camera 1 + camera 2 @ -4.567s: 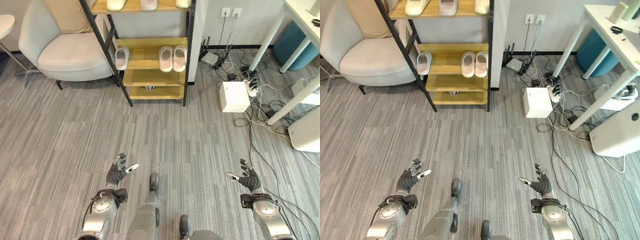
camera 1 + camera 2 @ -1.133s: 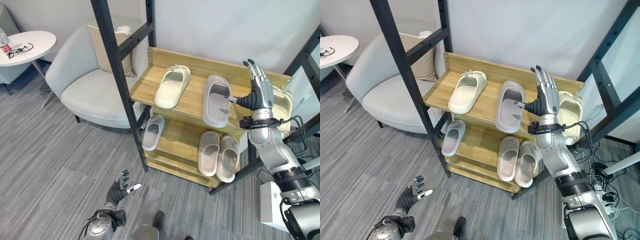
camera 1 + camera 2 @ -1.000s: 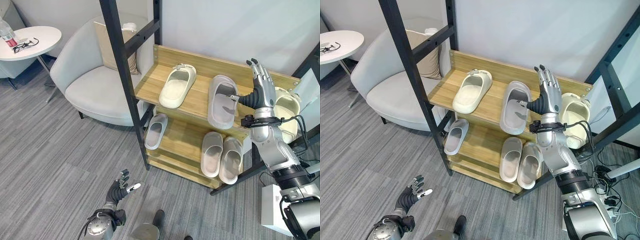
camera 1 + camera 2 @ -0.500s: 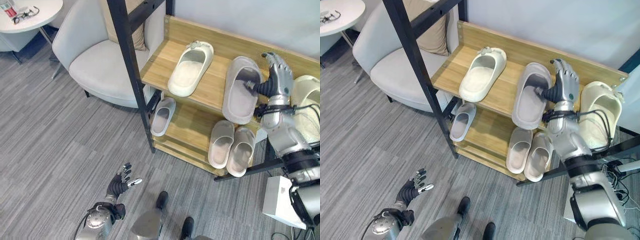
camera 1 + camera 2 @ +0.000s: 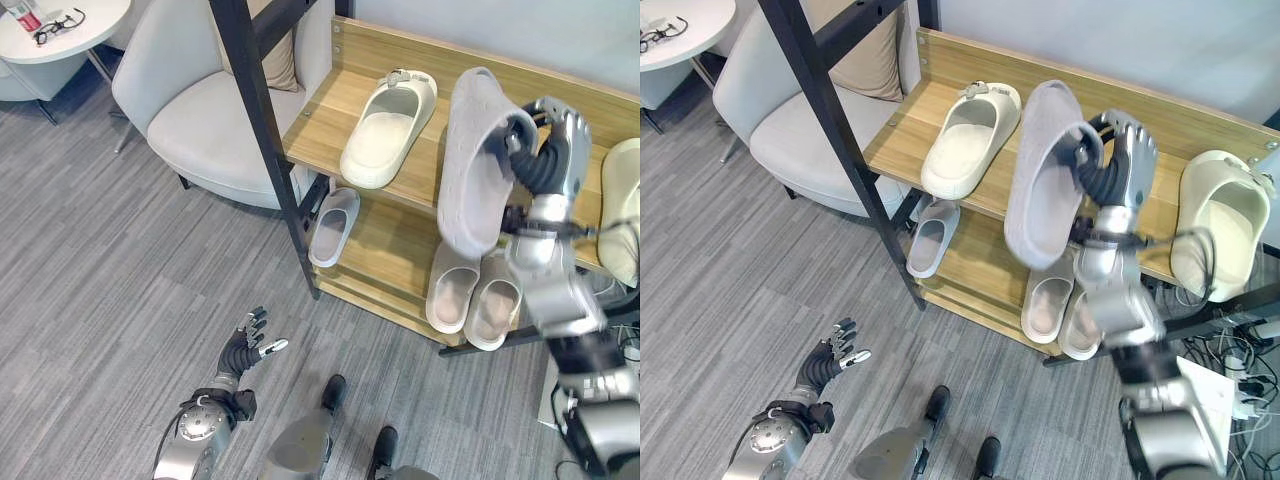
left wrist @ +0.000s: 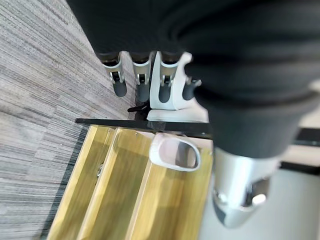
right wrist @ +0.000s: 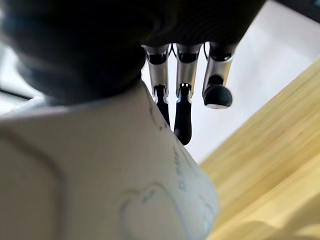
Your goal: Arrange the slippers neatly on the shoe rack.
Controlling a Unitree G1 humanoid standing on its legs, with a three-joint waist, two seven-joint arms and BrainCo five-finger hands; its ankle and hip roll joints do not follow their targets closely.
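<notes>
The right robot hand [image 5: 548, 160] has its fingers curled round the strap end of a grey slipper [image 5: 472, 165], holding it tilted above the shoe rack [image 5: 330, 125]'s upper shelf, between the cream slipper [image 5: 387, 128] and the pale clog [image 5: 1218, 222]. The picking-up step seems under way; next it likely needs carrying down toward the lower shelf. The left robot hand [image 5: 243, 352] hangs low with fingers spread.

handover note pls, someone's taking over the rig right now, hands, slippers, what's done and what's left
Right hand: shut on the grey slipper, holding it lifted off the top shelf, heel hanging down.
Left hand: open, idle, low over the floor.
Top shelf: cream slipper at the left, another cream slipper at the right.
Lower shelf: pale pair side by side, single grey slipper at the left.
Left: set the held slipper down neatly; no pairing finished on top.
</notes>
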